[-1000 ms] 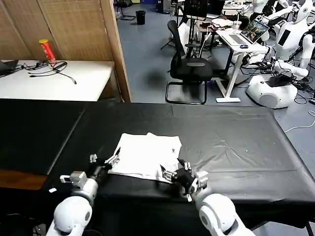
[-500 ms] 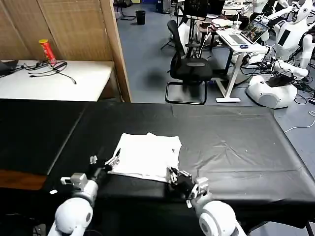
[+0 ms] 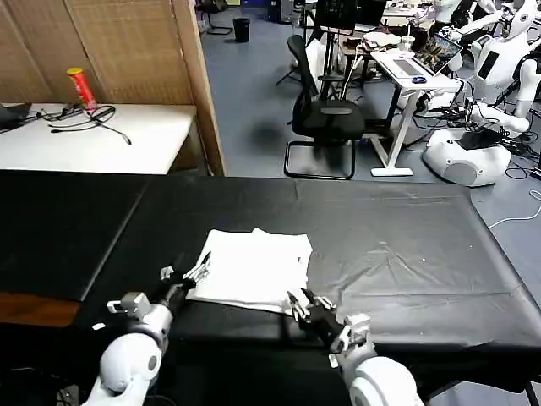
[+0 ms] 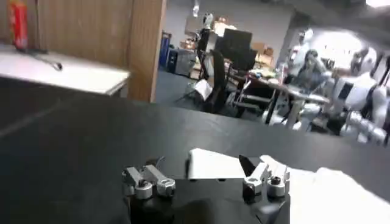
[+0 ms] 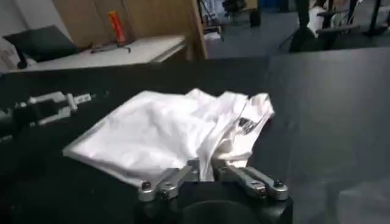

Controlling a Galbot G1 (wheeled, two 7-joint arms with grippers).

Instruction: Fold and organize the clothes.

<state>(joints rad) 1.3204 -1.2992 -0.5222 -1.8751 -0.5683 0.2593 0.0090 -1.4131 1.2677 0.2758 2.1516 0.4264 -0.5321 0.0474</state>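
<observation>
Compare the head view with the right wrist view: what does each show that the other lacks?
Head view alone: the white desk beyond the black table.
Right wrist view alone: dark lettering on a fold of the T-shirt.
Both: the T-shirt, the red can, and the open left gripper and right gripper at the shirt's near edge.

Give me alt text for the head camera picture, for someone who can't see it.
A folded white T-shirt lies on a black-covered table. The left gripper, fingers open, sits at the shirt's near left corner, and the right gripper, nearly closed, sits at its near right corner. Behind are an office chair and desks.
</observation>
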